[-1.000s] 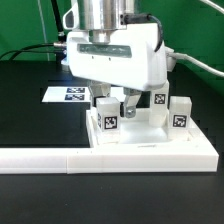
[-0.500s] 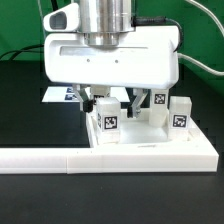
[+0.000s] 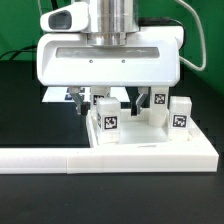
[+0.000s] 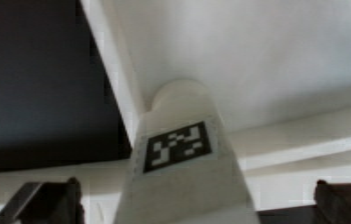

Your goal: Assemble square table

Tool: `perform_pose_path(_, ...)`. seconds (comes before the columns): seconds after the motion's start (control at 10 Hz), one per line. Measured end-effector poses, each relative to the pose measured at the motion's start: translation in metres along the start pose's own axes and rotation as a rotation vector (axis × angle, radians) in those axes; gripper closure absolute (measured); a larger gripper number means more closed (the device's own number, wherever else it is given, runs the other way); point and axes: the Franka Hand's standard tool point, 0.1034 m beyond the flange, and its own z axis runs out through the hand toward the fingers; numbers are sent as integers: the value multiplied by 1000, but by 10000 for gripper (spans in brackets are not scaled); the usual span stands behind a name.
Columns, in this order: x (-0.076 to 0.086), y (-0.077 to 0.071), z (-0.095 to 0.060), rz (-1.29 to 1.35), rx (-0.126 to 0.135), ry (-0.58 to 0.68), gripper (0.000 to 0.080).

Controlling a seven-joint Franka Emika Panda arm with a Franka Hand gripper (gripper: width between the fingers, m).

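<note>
The white square tabletop (image 3: pixel 150 142) lies on the black table against the L-shaped barrier (image 3: pixel 100 158). Four tagged white legs stand upright on it: one at the front (image 3: pixel 107 117), one behind it (image 3: pixel 158 104), two toward the exterior view's right (image 3: pixel 180 112). My gripper (image 3: pixel 112 102) hangs over the front leg, open, with one dark finger (image 3: pixel 88 100) on each side of it. In the wrist view that leg (image 4: pixel 181 145) rises between the fingertips (image 4: pixel 47 202) with gaps on both sides, above the tabletop (image 4: pixel 243 50). My gripper (image 4: pixel 193 205) holds nothing.
The marker board (image 3: pixel 58 95) lies flat behind the tabletop toward the exterior view's left. The barrier runs along the front edge of the tabletop. Black and white cables hang at the back.
The hand has turned about its vertical axis from an angled pose to broadside on and now straddles the front leg. The fingers opened slightly wider. The legs and tabletop have not moved.
</note>
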Motion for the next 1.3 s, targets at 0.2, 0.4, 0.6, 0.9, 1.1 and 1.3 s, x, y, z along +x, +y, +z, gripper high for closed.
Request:
perform_pose_path(0.2, 1, 1, 0, -128, -1, 4, 151)
perform_pose_path(0.4, 1, 5, 0, -169, -1, 6, 169)
perform_pose_path(0.6, 1, 5, 0, -166, -2, 5, 347)
perform_pose_path(0.9, 1, 5, 0, -135, -1, 5, 511)
perform_pose_path(1.1, 0, 4, 0, -58, 1, 6, 511)
perform_pose_path(1.3, 0, 0, 1, 118, 1, 18, 511)
